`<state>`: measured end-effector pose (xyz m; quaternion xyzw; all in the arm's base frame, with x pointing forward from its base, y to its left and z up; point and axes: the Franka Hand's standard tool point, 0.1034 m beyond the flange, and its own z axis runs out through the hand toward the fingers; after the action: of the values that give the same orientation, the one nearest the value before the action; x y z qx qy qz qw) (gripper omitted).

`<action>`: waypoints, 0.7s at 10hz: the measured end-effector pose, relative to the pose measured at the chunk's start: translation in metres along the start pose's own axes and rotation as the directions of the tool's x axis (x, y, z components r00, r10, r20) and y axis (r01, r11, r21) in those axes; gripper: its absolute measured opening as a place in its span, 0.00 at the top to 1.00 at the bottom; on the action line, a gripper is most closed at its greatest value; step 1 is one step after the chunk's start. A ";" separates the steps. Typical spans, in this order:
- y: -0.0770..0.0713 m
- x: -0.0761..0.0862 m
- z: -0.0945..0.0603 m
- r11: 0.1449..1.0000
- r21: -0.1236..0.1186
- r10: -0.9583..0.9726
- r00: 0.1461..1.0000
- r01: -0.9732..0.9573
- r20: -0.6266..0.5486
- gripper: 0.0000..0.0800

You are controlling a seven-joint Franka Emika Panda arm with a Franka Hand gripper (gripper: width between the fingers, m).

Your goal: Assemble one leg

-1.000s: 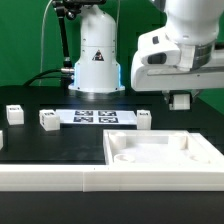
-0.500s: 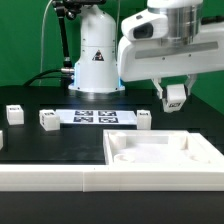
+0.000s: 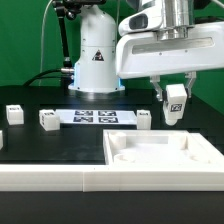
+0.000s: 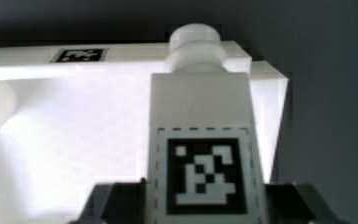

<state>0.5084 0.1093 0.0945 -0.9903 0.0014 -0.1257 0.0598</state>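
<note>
My gripper is shut on a leg, a small white post with a black-and-white tag, and holds it in the air above the far right corner of the wide white square panel. In the wrist view the leg runs out from between the dark fingers, tag facing the camera and its rounded peg end over the panel. My gripper clamps the leg's tagged end.
Four more small white legs stand on the black table: two at the exterior view's left, one beside the marker board and one by the panel's far edge. The marker board lies behind them. The robot base stands at the back.
The arm's wrist has swung toward the exterior view's left. The held leg has turned its tagged face into view and now hangs slightly higher over the panel's far right corner.
</note>
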 end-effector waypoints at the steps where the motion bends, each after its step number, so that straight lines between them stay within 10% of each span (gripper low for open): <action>1: 0.001 0.001 0.001 1.000 -0.005 -0.010 0.994 0.009 -0.106 0.64; 5: 0.007 0.031 -0.016 0.996 -0.036 -0.088 0.943 0.081 -0.322 0.64; 7: 0.008 0.019 -0.004 0.996 -0.033 -0.086 0.961 0.080 -0.264 0.64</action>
<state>0.5260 0.1009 0.1017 -0.9643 -0.0309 -0.2596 0.0430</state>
